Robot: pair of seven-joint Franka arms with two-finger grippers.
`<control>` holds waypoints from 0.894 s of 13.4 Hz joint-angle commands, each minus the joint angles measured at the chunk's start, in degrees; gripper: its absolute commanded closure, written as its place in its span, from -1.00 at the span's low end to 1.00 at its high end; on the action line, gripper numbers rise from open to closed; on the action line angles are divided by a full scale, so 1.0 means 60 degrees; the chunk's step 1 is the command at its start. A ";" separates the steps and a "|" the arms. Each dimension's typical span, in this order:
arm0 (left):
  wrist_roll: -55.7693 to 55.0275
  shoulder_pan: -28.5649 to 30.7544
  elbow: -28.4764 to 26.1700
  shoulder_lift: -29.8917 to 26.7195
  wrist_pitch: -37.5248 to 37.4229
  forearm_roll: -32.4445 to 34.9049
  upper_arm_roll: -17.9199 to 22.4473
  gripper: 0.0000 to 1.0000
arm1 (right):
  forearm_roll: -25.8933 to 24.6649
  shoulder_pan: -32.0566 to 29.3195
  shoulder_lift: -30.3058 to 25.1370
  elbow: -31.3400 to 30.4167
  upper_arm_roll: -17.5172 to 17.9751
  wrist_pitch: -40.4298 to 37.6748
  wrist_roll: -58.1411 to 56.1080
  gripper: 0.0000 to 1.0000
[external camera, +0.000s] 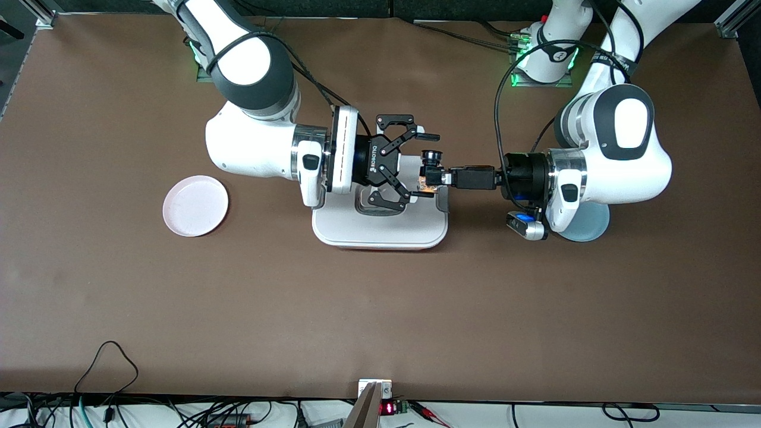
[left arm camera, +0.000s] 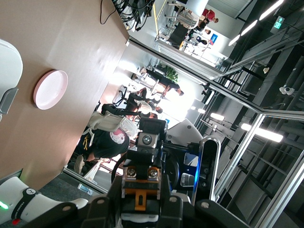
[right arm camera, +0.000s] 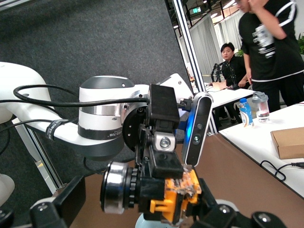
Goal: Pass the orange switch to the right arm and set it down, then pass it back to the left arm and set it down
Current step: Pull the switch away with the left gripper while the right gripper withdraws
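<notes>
Lying nearest the front camera, the large white rounded-rectangular lidded box rests on the brown table, its recessed handle half hidden under the grippers; above its lid the left gripper is clamped on the tiny black-and-orange push-button switch, whose round face seems turned away; the right gripper stands spread wide around it, apparently not touching; a pale pink round plate sits toward the right arm's end; a light blue plate shows only an edge beneath the left arm.
</notes>
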 commanded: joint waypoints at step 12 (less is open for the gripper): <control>0.4098 0.1367 -0.0148 0.0079 -0.3219 0.6265 -0.0004 0.95 | -0.1598 -0.2711 -0.0841 -0.1097 -0.0064 -0.2481 -0.0065 -1.00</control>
